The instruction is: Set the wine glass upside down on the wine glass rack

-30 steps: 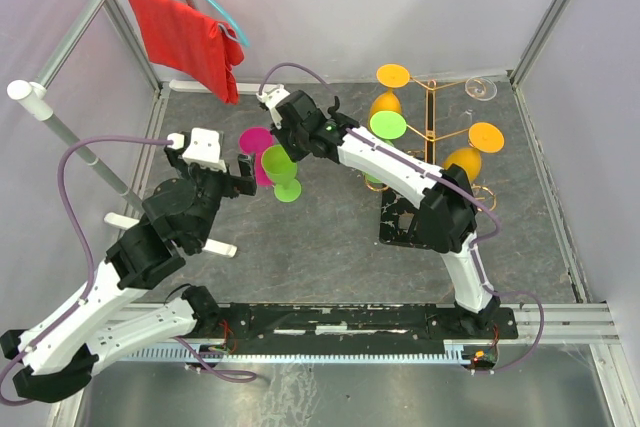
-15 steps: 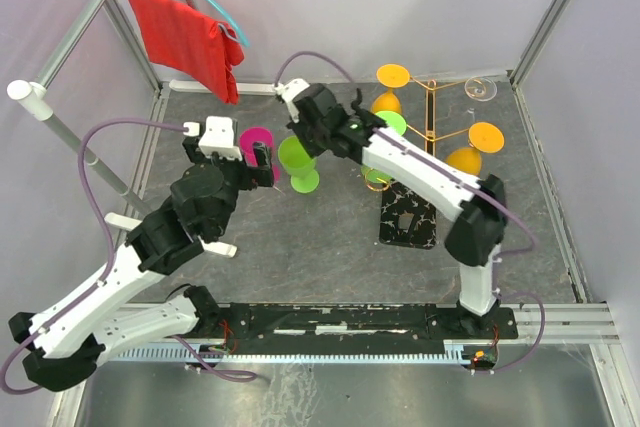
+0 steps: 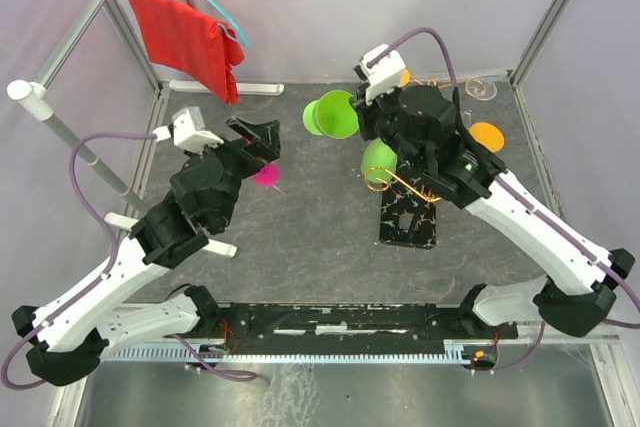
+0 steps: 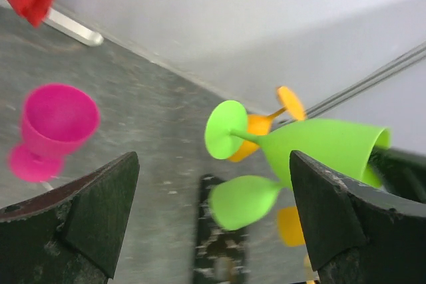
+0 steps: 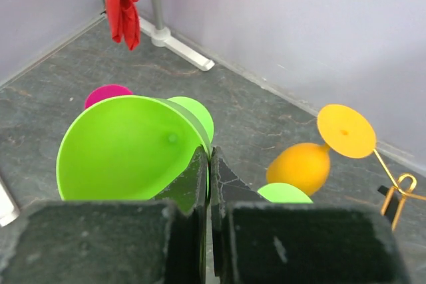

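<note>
My right gripper (image 5: pixel 211 157) is shut on the rim of a green wine glass (image 5: pixel 126 147), with the thin wall pinched between the jaws. From above, that wine glass (image 3: pixel 330 114) hangs tipped on its side in the air, left of the wine glass rack (image 3: pixel 408 217). In the left wrist view the glass (image 4: pixel 319 147) points its foot to the left. My left gripper (image 3: pixel 255 142) stands open and empty, above a pink glass (image 3: pixel 265 175) on the table.
A second green glass (image 3: pixel 380 160) and orange glasses (image 3: pixel 486 135) hang on the gold rack; a clear one (image 3: pixel 480 89) sits at its far end. A red cloth (image 3: pixel 185 37) hangs on a pole rack at the back left. Walls enclose the table.
My right gripper closed on the green glass's rim, lifted it off the table and carried it right toward the rack, tipping it sideways. The left gripper stayed open near the pink glass.
</note>
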